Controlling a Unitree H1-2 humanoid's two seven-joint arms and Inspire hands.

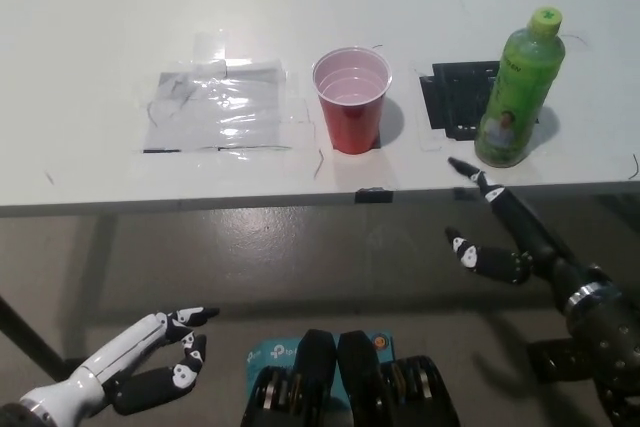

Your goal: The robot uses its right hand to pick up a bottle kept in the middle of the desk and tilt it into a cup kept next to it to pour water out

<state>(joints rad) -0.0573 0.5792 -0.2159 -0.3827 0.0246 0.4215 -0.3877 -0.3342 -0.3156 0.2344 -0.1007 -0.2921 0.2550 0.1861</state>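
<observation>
Reach under way, nothing grasped yet
Right hand (500,232) spread, just short of the upright capped bottle (520,87); grasp and pour into cup (351,99) remain; left hand (160,357) rests low, spread

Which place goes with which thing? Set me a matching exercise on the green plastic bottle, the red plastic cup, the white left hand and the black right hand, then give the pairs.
Things:
1. green plastic bottle
2. red plastic cup
3. white left hand
4. black right hand

Places:
A. low at the robot's left, below the desk edge, holding nothing
B. open, just below the desk edge, under the bottle
C. upright at the desk's middle, left of the bottle
D. upright beside a black patch on the desk

Pairs: 1-D, 2-C, 3-A, 4-B
</observation>
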